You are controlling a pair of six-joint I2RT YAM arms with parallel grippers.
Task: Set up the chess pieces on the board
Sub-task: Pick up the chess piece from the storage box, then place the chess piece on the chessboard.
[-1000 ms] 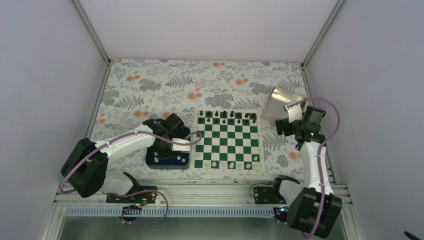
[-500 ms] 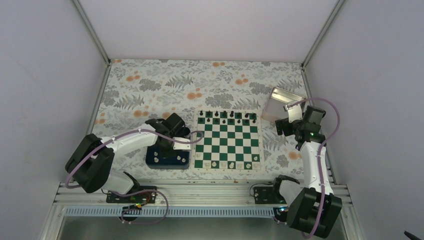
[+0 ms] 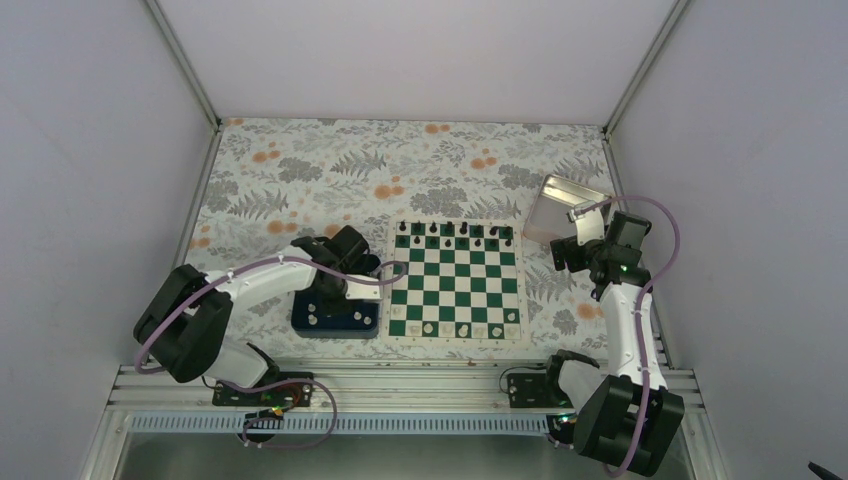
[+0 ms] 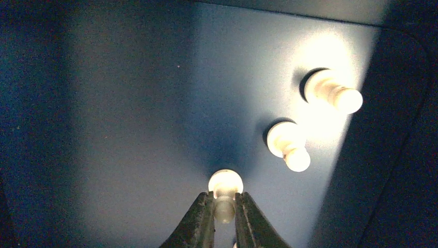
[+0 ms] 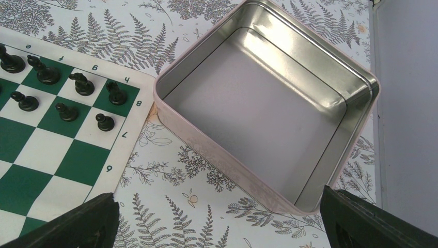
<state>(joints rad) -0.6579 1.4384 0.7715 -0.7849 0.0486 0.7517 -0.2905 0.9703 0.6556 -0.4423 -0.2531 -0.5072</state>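
The green and white board (image 3: 455, 280) lies at mid table, with black pieces (image 3: 452, 232) on its far rows and several white pieces (image 3: 462, 328) on its near row. My left gripper (image 4: 224, 206) is down in the dark navy tray (image 3: 335, 317) and is shut on a white pawn (image 4: 225, 192) that stands on the tray floor. Two more white pawns (image 4: 287, 144) stand to its right. My right gripper (image 5: 217, 227) is open and empty above the cloth, between the board's corner (image 5: 124, 134) and a metal tin (image 5: 268, 98).
The open empty tin (image 3: 570, 208) sits right of the board's far corner. Black pieces (image 5: 67, 98) fill the board corner nearest the right gripper. The floral cloth (image 3: 330, 170) covers the table, with grey walls on three sides.
My left arm has shifted slightly right and lowered into the navy tray. The right arm has not moved.
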